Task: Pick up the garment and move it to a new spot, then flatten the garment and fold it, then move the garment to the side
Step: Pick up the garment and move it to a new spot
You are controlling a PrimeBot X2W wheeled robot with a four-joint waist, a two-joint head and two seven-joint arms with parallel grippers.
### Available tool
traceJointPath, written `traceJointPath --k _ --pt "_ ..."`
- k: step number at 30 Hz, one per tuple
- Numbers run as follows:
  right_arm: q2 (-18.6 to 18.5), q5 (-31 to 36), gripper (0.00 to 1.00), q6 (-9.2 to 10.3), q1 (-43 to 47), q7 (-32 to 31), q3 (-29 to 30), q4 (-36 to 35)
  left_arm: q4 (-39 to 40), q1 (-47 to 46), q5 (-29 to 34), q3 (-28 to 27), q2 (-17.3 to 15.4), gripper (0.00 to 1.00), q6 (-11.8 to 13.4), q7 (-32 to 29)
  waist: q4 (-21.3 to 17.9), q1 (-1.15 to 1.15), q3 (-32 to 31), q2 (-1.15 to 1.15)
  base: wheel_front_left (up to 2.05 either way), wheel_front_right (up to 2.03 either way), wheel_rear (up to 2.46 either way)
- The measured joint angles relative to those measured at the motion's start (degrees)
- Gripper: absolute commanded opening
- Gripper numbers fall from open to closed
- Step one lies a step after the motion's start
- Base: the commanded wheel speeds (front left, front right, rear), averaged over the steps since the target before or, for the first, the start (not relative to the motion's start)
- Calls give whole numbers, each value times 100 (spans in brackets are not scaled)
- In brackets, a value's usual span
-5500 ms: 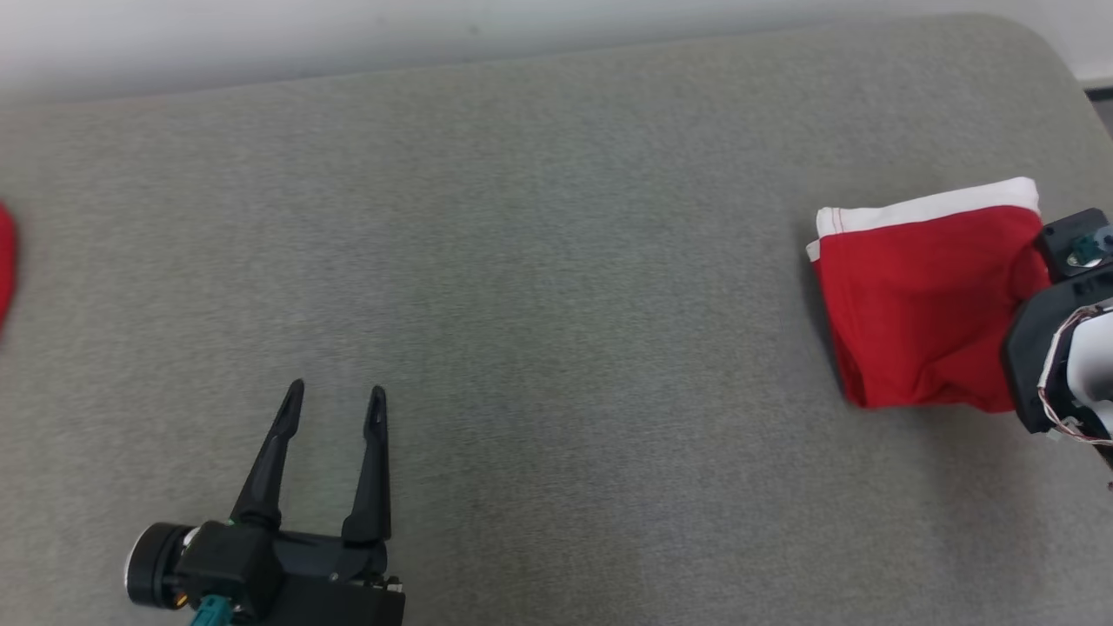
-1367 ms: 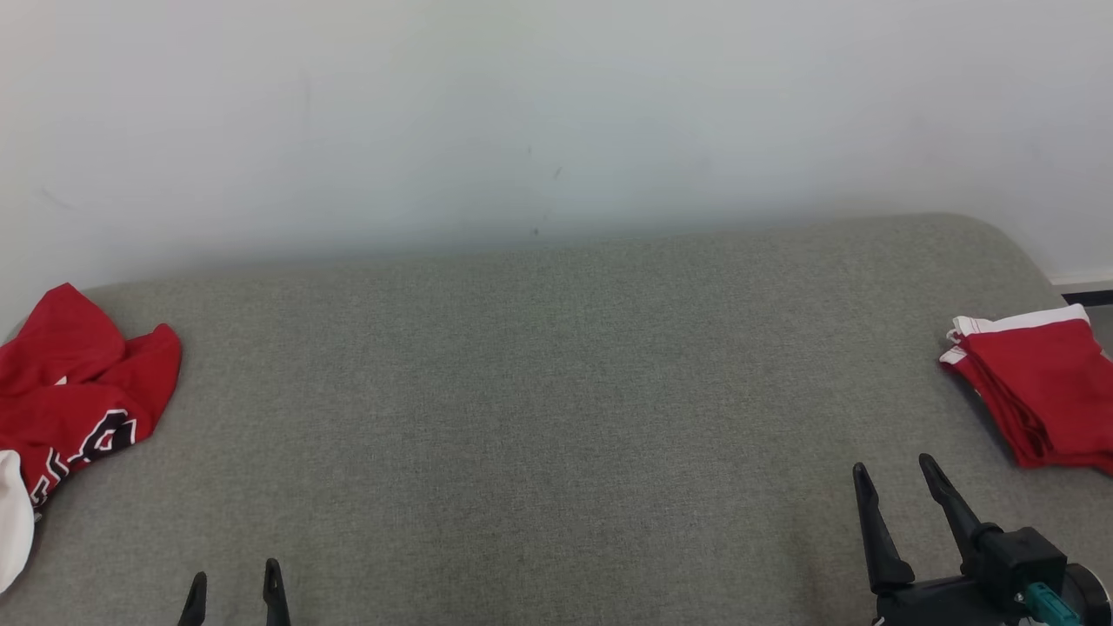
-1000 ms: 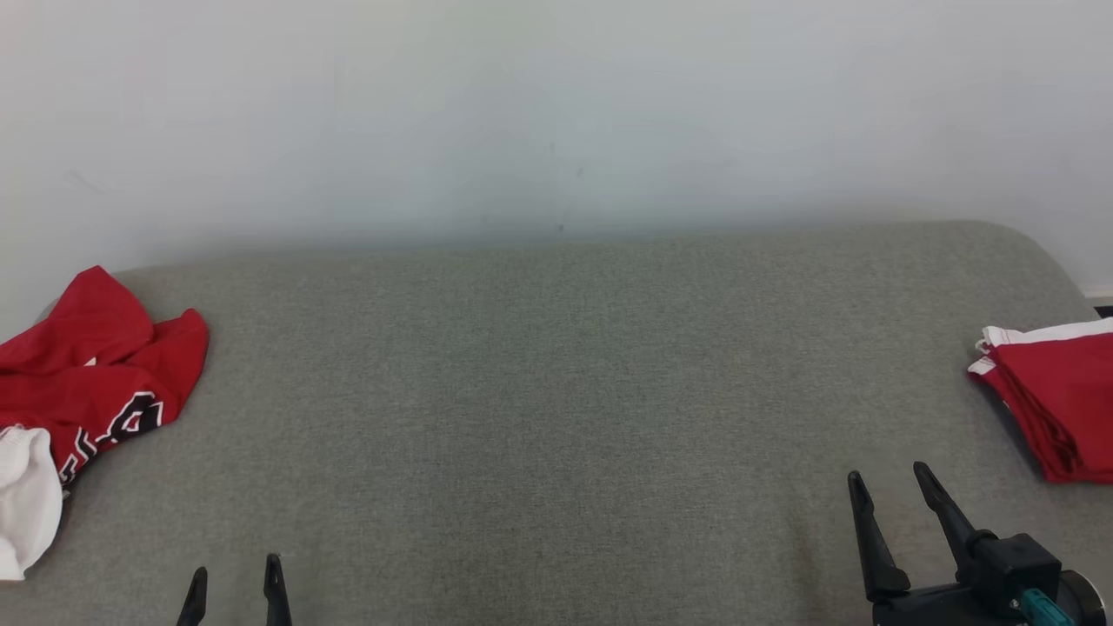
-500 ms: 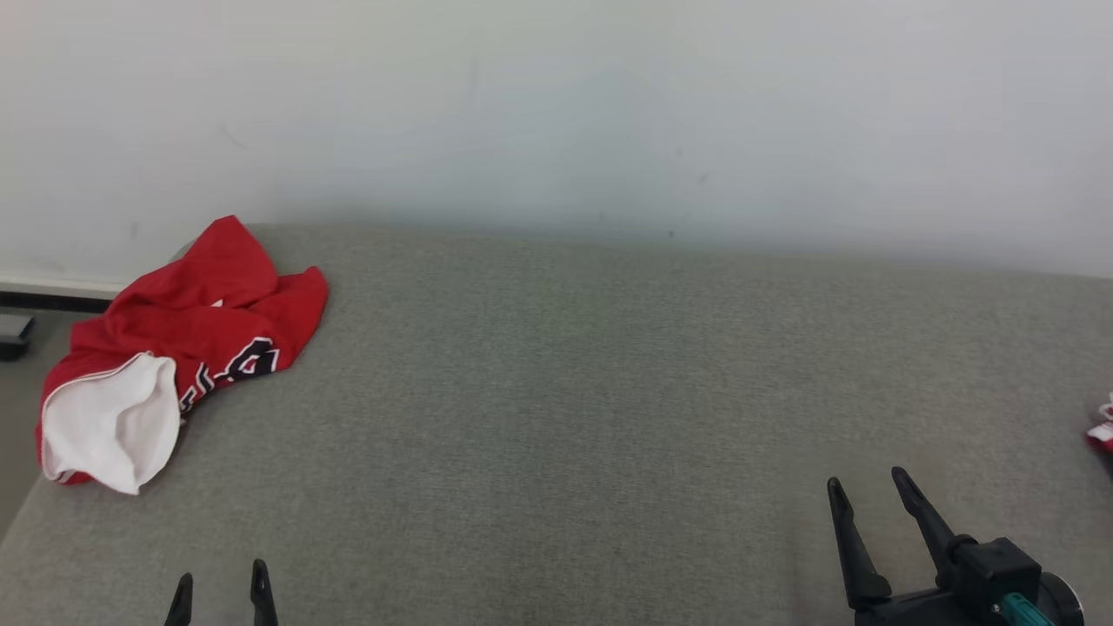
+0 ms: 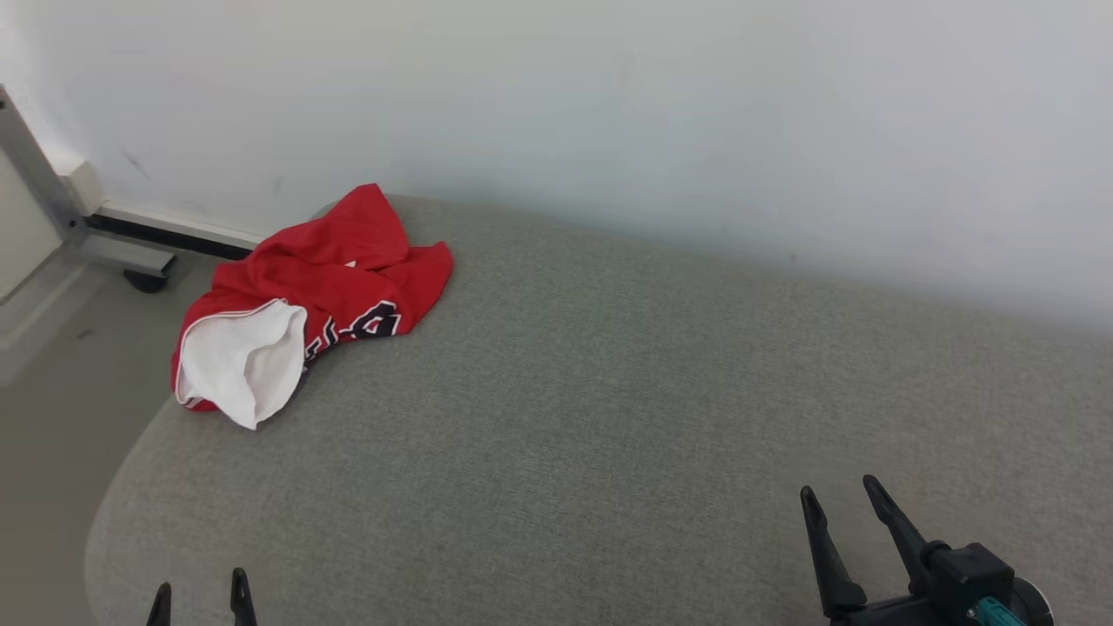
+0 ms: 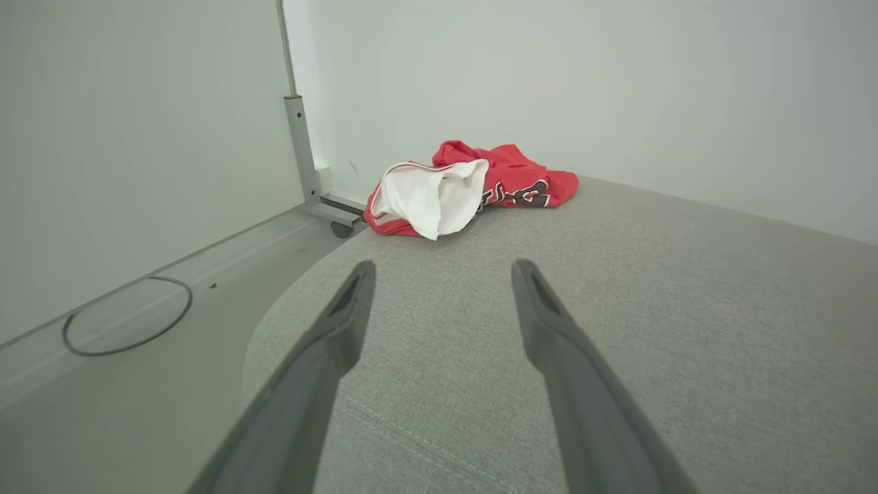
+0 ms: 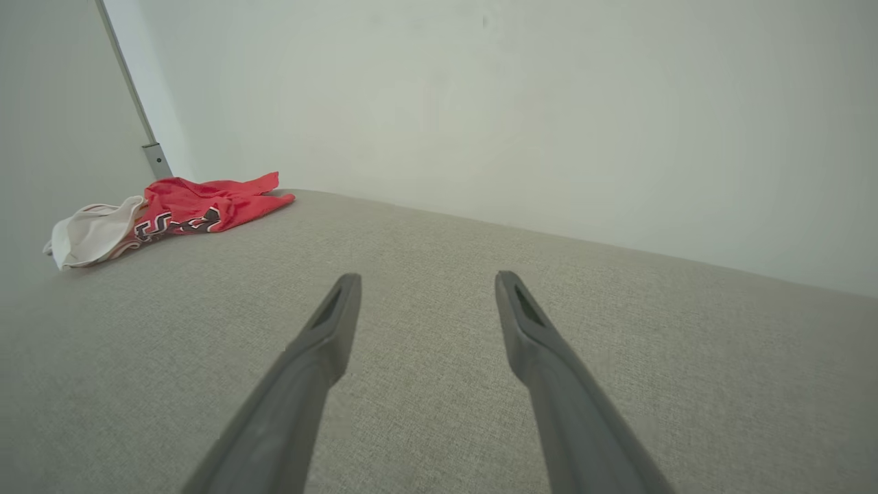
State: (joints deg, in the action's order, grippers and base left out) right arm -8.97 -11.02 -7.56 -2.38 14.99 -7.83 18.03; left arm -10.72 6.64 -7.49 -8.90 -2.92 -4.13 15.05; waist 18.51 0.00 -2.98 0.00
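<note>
A crumpled red garment (image 5: pixel 330 274) with a white inner side and dark lettering lies near the far left corner of the grey padded surface (image 5: pixel 609 417). The left wrist view has the garment (image 6: pixel 507 180) ahead of the fingers, and the right wrist view has the garment (image 7: pixel 199 202) far off to the left. My left gripper (image 5: pixel 198 587) sits at the lower left edge, open and empty, well short of the garment. My right gripper (image 5: pixel 839 493) is at the lower right, open and empty. Both hover over bare fabric.
A pale wall (image 5: pixel 609 104) runs behind the surface. Left of the surface the floor (image 5: pixel 52 409) drops away, with a metal frame post (image 6: pixel 302 137) and a small caster (image 5: pixel 143 280). A thin cable loop (image 6: pixel 127 315) lies on the floor.
The head camera has swung left: the crumpled garment now sits further right in view, and the folded red garment has slid out at the right. The left gripper stays open, and the right one has opened.
</note>
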Motion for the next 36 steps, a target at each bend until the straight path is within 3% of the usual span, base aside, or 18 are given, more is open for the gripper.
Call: traceJointPath --k 8,21,28,36 --pt "49 -15 100 0 -17 1 -75 23 29 52 -27 -93 -2 100 -16 0 317 0 -19 0 0 0 0" --pt "-9 -57 100 0 -22 1 -107 -20 -169 -38 -338 -307 0 100 -116 0 96 0 107 0 0 0 0" --pt "-108 -54 100 1 -186 1 -88 -135 -738 -912 -654 -314 -175 100 -242 -140 -12 0 455 1 0 0 0" --pt "-213 -37 100 0 -455 1 -153 -261 -922 -2238 -960 -359 -622 100 -245 -873 -156 1 982 1 0 0 0"
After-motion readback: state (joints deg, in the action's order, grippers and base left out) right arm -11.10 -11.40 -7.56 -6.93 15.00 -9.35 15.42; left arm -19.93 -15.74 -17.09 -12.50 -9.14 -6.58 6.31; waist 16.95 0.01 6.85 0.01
